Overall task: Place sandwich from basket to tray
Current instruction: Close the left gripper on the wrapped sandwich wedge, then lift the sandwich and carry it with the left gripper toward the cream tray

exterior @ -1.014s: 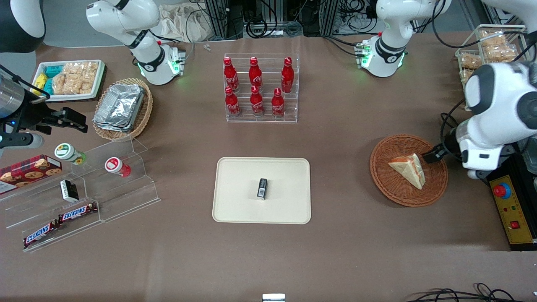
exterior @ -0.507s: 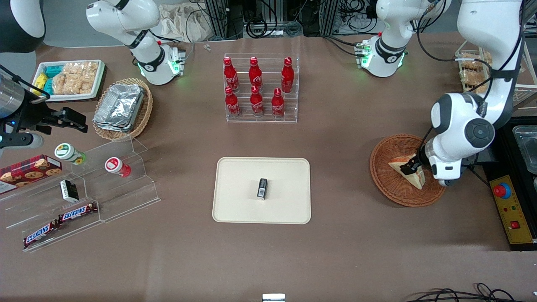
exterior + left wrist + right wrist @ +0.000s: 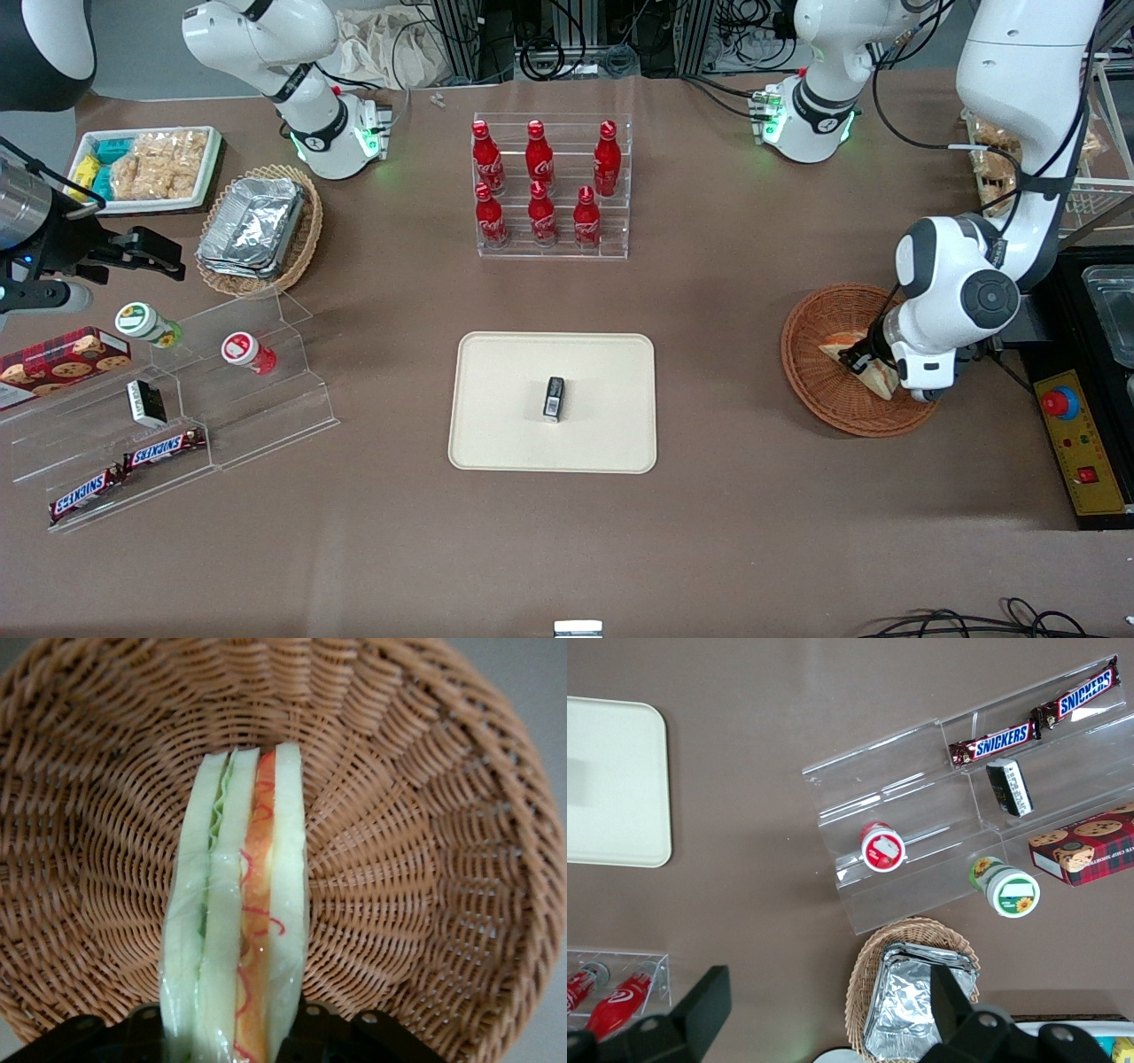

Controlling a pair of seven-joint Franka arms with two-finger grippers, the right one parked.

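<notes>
The sandwich (image 3: 840,346) lies in the reddish-brown wicker basket (image 3: 819,394) toward the working arm's end of the table, partly covered by the arm. In the left wrist view the sandwich (image 3: 237,904) shows its edge with green and red-orange filling, over the basket's weave (image 3: 425,859). My gripper (image 3: 864,360) is down in the basket, its black fingers (image 3: 312,1020) pressed against both bread faces, shut on the sandwich. The cream tray (image 3: 496,434) sits mid-table, nearer the parked arm's end than the basket.
A small black packet (image 3: 554,398) lies on the tray. A clear rack of red bottles (image 3: 551,186) stands farther from the camera. A red-button control box (image 3: 1076,439) sits beside the basket. Acrylic shelves with snacks (image 3: 177,408) are toward the parked arm's end.
The left arm lowered its gripper from above the basket onto the sandwich, now covering more of it. The sandwich stays in the basket.
</notes>
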